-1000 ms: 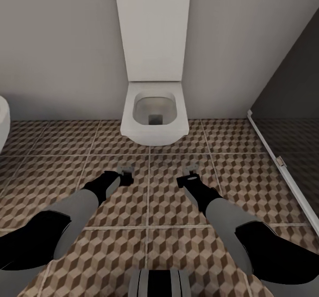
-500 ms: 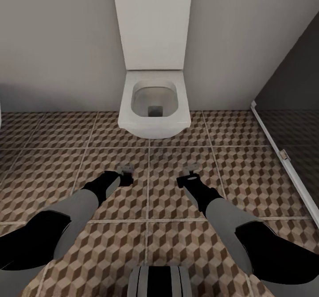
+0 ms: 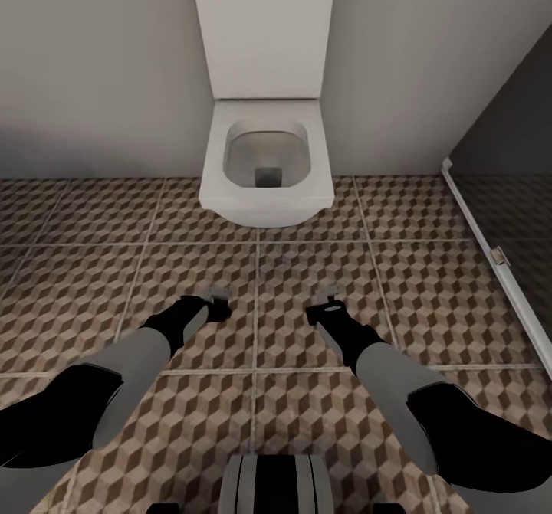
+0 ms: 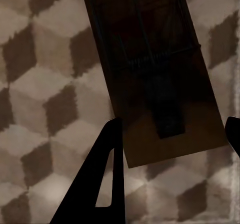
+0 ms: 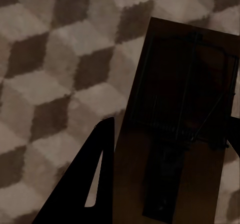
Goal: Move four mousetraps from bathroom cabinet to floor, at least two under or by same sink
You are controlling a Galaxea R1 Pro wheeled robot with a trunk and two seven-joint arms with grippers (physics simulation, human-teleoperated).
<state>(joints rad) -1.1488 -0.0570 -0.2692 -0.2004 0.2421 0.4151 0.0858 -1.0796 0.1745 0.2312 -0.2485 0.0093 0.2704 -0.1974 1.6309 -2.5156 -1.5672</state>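
Both arms reach forward low over the cube-patterned bathroom floor (image 3: 429, 284). My left gripper (image 3: 217, 297) is shut on a mousetrap (image 4: 155, 68), a dark brown board with wire that sits between the black fingers (image 4: 97, 184). My right gripper (image 3: 331, 299) is shut on a second mousetrap (image 5: 180, 134), held the same way between its fingers (image 5: 95, 179). In the head view each trap shows as a small grey-brown piece at the gripper tip. The cabinet and the sink are out of view.
A white wall-hung toilet (image 3: 264, 200) with a tall white panel behind it stands straight ahead against the grey wall. A dark shower screen (image 3: 506, 154) with a white floor rail (image 3: 491, 246) bounds the right side. Tiled floor stretches left and right of the grippers.
The whole view has shifted: the toilet now sits higher and larger, and the white fixture at the far left has left the picture. Both arms hold the same pose with their traps.
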